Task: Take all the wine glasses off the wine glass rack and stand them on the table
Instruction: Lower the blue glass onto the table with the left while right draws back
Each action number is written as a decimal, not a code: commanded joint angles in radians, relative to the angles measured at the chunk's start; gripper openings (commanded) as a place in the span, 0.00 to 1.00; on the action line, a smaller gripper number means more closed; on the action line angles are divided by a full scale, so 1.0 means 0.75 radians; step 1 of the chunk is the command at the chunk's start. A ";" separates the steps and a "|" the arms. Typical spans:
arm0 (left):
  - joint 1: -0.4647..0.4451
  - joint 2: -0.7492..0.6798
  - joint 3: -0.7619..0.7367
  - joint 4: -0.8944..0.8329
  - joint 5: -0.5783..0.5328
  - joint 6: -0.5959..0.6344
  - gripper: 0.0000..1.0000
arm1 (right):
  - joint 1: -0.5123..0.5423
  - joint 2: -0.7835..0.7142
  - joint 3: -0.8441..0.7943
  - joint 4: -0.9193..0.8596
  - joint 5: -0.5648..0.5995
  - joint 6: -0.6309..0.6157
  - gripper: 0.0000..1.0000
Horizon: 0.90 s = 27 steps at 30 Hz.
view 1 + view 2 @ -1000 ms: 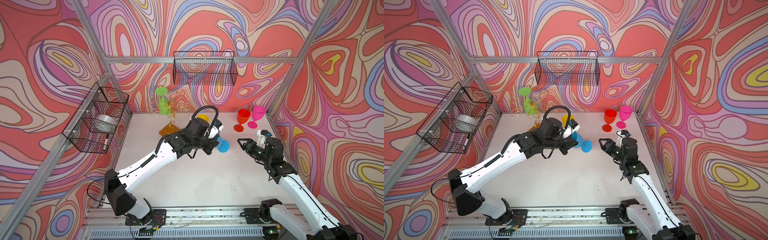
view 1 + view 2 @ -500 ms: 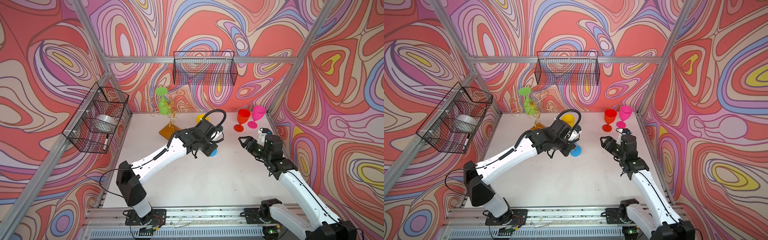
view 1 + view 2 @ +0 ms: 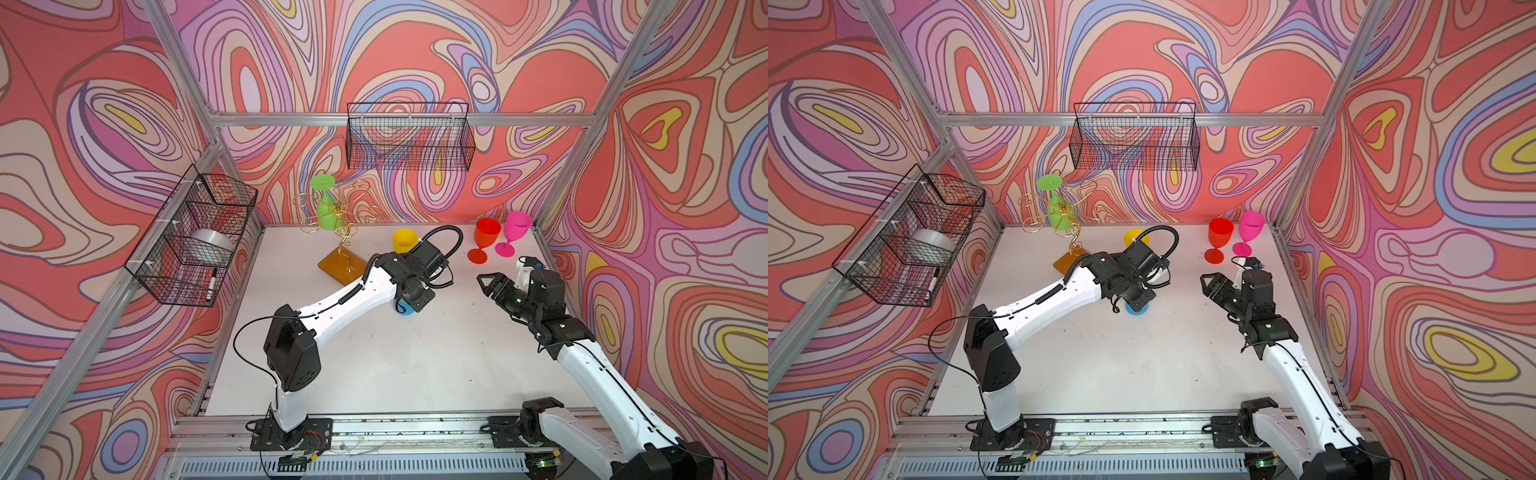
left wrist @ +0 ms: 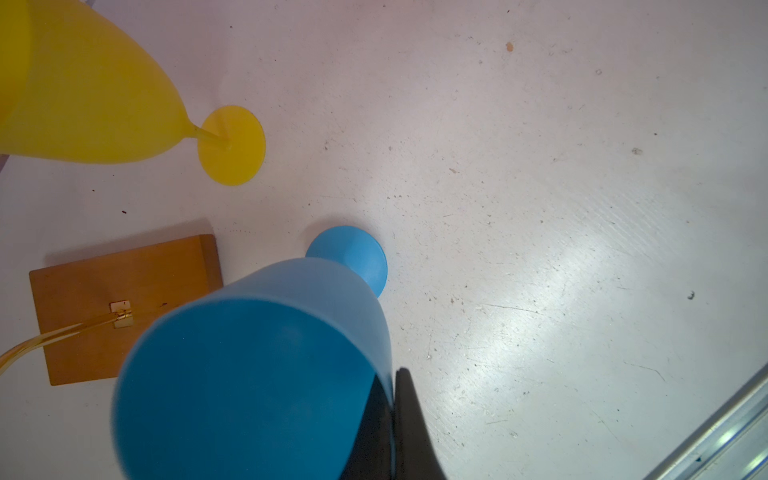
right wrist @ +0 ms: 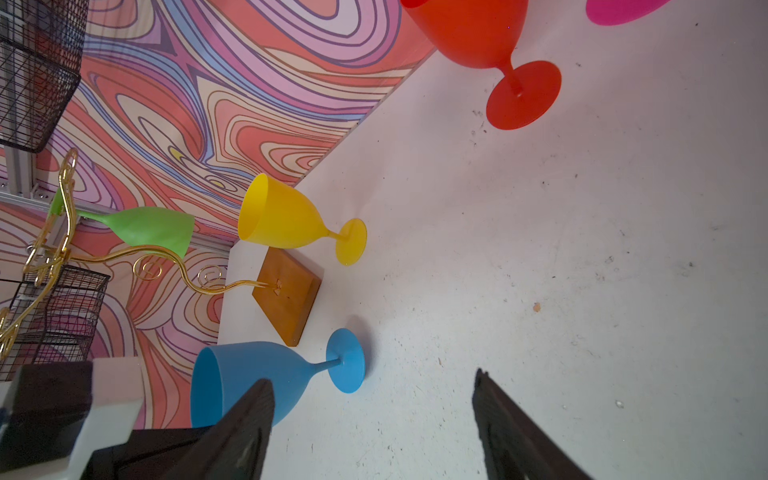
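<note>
The gold wire wine glass rack [image 3: 345, 232] [image 3: 1073, 241] stands on its amber base [image 4: 124, 299] [image 5: 286, 295] at the back left. A green wine glass [image 3: 326, 212] [image 3: 1059, 214] [image 5: 153, 226] hangs upside down on it. A blue wine glass [image 4: 257, 365] [image 5: 249, 374] stands upright beside the base, off the rack, with its foot [image 3: 405, 309] [image 3: 1136, 308] down at the table. My left gripper [image 4: 395, 374] is shut on its rim, one finger inside the bowl and one outside. My right gripper [image 3: 487, 282] [image 3: 1210, 280] [image 5: 374, 376] hangs open and empty to the right of it.
A yellow glass [image 3: 404, 240] [image 4: 83, 91] stands just behind the left wrist. Red [image 3: 486, 235] and pink [image 3: 516, 226] glasses stand at the back right. Black mesh baskets hang on the back wall [image 3: 409, 137] and the left wall [image 3: 195, 232].
My left arm has turned the blue glass from lying sideways in the air to upright and lowered it to the table. The right gripper has opened wider.
</note>
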 commanded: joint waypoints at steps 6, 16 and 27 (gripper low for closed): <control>0.023 0.081 0.094 -0.053 -0.036 0.044 0.00 | -0.004 -0.028 -0.001 -0.028 0.015 -0.030 0.79; 0.056 0.117 0.114 -0.044 -0.044 0.056 0.00 | -0.003 -0.038 -0.005 -0.032 0.013 -0.041 0.80; 0.064 0.132 0.110 -0.039 -0.051 0.030 0.00 | -0.004 -0.059 -0.010 -0.025 0.002 -0.051 0.81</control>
